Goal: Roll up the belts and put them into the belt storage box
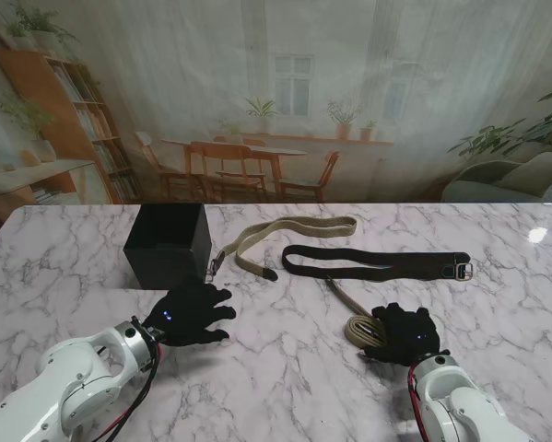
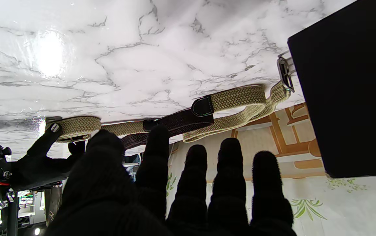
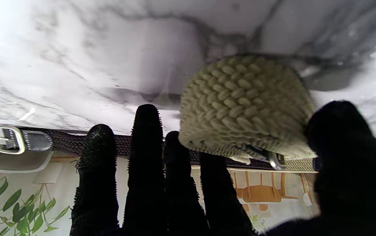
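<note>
Now the right hand (image 1: 403, 333) is closing around the soft woven beige roll (image 1: 362, 330), likely springy; pinch its sides. Left hand (image 1: 191, 313) is hovering, fingers spread, holding nothing.

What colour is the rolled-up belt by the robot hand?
Beige, with a woven braid pattern; the rolled belt shows best in the right wrist view.

A white marble table (image 1: 285, 378) with grey veins fills the near part of the stand's view, and a bright light glare (image 1: 537, 234) sits near its far right corner. Behind it hangs a printed backdrop (image 1: 165, 83) of a room: a wooden bookshelf (image 1: 77, 120) on the left, a dining table with chairs (image 1: 243, 166) in the middle, a window (image 1: 293, 83) above potted plants, and a grey sofa (image 1: 510, 177) with leafy greenery on the right.
</note>
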You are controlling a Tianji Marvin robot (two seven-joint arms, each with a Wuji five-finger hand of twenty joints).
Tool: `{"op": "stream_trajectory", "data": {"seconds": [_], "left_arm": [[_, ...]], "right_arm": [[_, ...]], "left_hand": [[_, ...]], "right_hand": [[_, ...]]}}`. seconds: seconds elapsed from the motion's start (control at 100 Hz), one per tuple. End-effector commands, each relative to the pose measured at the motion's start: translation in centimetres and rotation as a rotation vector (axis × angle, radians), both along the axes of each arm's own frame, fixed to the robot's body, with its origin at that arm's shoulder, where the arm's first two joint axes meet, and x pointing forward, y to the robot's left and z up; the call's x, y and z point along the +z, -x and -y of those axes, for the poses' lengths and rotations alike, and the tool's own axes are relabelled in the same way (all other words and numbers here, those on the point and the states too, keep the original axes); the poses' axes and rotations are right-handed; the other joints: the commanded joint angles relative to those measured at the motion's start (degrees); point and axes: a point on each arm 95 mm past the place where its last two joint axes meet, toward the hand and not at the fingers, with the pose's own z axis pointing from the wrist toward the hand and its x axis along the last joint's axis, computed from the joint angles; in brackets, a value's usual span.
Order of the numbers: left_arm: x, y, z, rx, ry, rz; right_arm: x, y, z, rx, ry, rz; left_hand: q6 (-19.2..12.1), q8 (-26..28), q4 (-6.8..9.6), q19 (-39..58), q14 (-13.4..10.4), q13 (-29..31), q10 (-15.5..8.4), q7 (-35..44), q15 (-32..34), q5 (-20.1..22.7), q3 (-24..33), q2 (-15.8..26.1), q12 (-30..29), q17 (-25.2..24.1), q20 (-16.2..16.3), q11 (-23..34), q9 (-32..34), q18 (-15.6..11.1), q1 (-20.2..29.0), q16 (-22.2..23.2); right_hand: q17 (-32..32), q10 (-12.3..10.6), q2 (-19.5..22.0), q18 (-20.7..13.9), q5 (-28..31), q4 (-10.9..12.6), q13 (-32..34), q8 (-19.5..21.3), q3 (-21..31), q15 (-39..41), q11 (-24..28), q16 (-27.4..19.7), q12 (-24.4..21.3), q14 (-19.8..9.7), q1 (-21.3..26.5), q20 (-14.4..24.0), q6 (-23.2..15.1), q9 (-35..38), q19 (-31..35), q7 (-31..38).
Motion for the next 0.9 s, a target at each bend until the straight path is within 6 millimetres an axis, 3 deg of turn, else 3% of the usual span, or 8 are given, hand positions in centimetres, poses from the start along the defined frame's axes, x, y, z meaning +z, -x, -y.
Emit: {"op": "stream_trajectory", "data": {"seconds": [0.0, 0.15, 0.21, 0.26, 0.35, 0.5, 0.67, 0.89], "left_arm": [[-0.25, 0.0, 0.03, 0.004, -0.01, -0.014], [-0.26, -0.03, 0.01, 0.006, -0.01, -0.014], [-0.25, -0.05, -0.01, 0.007, -0.01, -0.014], [-0.24, -0.07, -0.01, 0.008, -0.009, -0.013], [-0.22, -0.11, 0.02, 0.008, -0.008, -0.013], [-0.22, -0.17, 0.06, 0.006, -0.008, -0.013], [-0.21, -0.15, 0.04, 0.006, -0.008, -0.013], [-0.45, -0.41, 0.43, 0.002, -0.004, -0.032]], "right_arm": [[-0.23, -0.18, -0.4, 0.004, 0.018, 0.005], [-0.54, -0.53, -0.95, 0.014, 0.011, 0.032], [-0.5, -0.6, -1.02, 0.014, -0.001, 0.049], [-0.44, -0.62, -1.05, 0.015, -0.01, 0.061], [-0.32, -0.59, -0.99, 0.021, -0.027, 0.069], [-0.23, -0.55, -0.8, 0.059, -0.057, 0.059], [-0.26, -0.57, -0.52, 0.115, -0.064, 0.049], [-0.69, -0.52, -0.37, 0.143, -0.013, 0.002]], "left_hand": [[0.4, -0.1, 0.37, -1.6, -0.3, -0.6, -0.1, -0.3, -1.1, 0.1, -0.7, 1.3, -0.7, -1.1, -0.7, -0.7, -2.1, 1.8, 0.3, -0.2], [0.4, -0.2, 0.37, -1.6, -0.2, -0.6, -0.1, -0.3, -1.2, 0.1, -0.7, 1.3, -0.7, -1.0, -0.7, -0.7, -2.1, 1.8, 0.3, -0.2], [0.4, -0.2, 0.37, -1.6, -0.2, -0.7, -0.1, -0.4, -1.2, 0.0, -0.7, 1.4, -0.7, -1.1, -0.7, -0.8, -2.1, 1.8, 0.3, -0.2], [0.4, -0.2, 0.36, -1.6, -0.1, -0.7, 0.0, -0.4, -1.2, 0.1, -0.7, 1.3, -0.7, -1.1, -0.7, -0.7, -2.1, 1.8, 0.3, -0.2], [0.4, -0.2, 0.36, -1.6, -0.2, -0.6, -0.1, -0.3, -1.2, 0.1, -0.7, 1.3, -0.7, -1.0, -0.7, -0.8, -2.1, 1.9, 0.3, -0.2], [0.4, -0.2, 0.37, -1.6, -0.2, -0.7, 0.0, -0.3, -1.2, 0.1, -0.7, 1.3, -0.7, -1.0, -0.7, -0.7, -2.1, 1.8, 0.3, -0.2], [0.4, -0.2, 0.36, -1.6, -0.2, -0.6, -0.1, -0.3, -1.2, 0.1, -0.7, 1.4, -0.6, -1.0, -0.7, -0.7, -1.8, 1.9, 0.2, -0.2], [1.0, -2.6, 0.41, -1.4, -0.2, -0.3, -0.2, -2.9, -1.1, -2.4, -0.9, 2.4, -0.6, -0.7, -0.6, -0.7, -1.6, 1.9, -0.3, -0.2]], "right_hand": [[0.9, -0.6, -0.9, 1.3, 1.2, 1.7, 1.7, 1.4, -2.3, 4.2, 2.3, 1.9, 1.5, -1.1, 3.7, 1.5, -1.6, 1.4, 2.2, 2.4], [3.3, -2.0, 1.1, -0.9, 4.0, 3.4, 4.3, 1.7, -7.9, 9.5, 4.6, 4.2, 3.5, -2.5, 14.0, 4.0, -7.7, 4.4, 6.0, 9.2], [4.5, -2.7, -2.9, -1.6, 6.5, 0.5, 5.7, 1.9, 17.1, 11.6, 5.5, 5.0, 4.4, -3.2, 8.4, 4.6, -12.3, 6.3, 7.4, 13.4], [5.4, -3.2, -4.9, -2.0, 6.8, -5.4, 6.8, -2.7, 23.9, 13.0, 6.0, 5.5, 4.9, -3.6, 8.9, 5.0, -15.9, 7.7, 8.4, 18.8], [7.0, -4.0, -5.9, -2.9, 7.3, -8.3, 9.0, -5.7, 25.1, 15.0, 6.6, 6.4, 5.6, -4.2, 13.3, 5.3, -22.7, 10.4, 9.9, 25.7], [8.7, -4.9, -6.0, -3.6, 9.1, -8.5, 10.9, -4.3, 26.6, 16.7, 7.1, 7.1, 6.7, -4.9, 17.4, 5.5, -30.0, 13.0, 11.1, 28.7], [7.7, -5.5, -4.5, -4.2, 9.7, -7.7, 9.4, -3.1, 27.4, 15.5, 5.8, 6.8, 7.5, -5.4, 18.7, 5.1, -33.4, 12.6, 10.5, 28.1], [5.4, -5.5, -5.4, -4.0, 7.6, -7.8, 6.7, -3.9, 26.3, 12.3, 4.2, 5.9, 6.7, -5.0, 15.9, 4.8, -32.6, 10.1, 8.8, 24.9]]}}
